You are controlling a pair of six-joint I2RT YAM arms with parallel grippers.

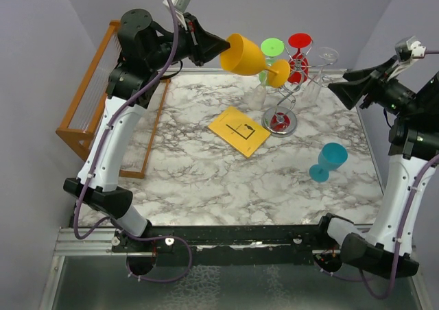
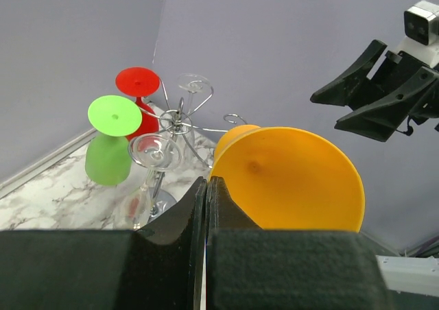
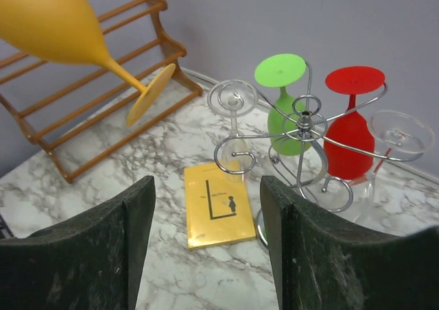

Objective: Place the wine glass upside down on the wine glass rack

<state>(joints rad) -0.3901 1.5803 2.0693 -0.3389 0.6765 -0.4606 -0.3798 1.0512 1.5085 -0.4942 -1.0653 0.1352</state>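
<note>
My left gripper (image 1: 225,49) is shut on the bowl rim of an orange wine glass (image 1: 245,55). It holds the glass in the air, tilted with its foot towards the silver wire wine glass rack (image 1: 282,123). In the left wrist view the fingertips (image 2: 206,181) pinch the orange rim (image 2: 295,180), with the rack (image 2: 180,121) beyond. The rack (image 3: 302,128) carries a green glass (image 3: 285,104), a red glass (image 3: 350,132) and two clear glasses upside down. My right gripper (image 1: 336,87) is open and empty, to the right of the rack; it also shows in the right wrist view (image 3: 206,241).
A blue wine glass (image 1: 328,162) stands upright on the marble table at the right. A yellow book (image 1: 240,130) lies left of the rack's base. An orange-brown wooden slatted rack (image 1: 89,97) stands along the left edge.
</note>
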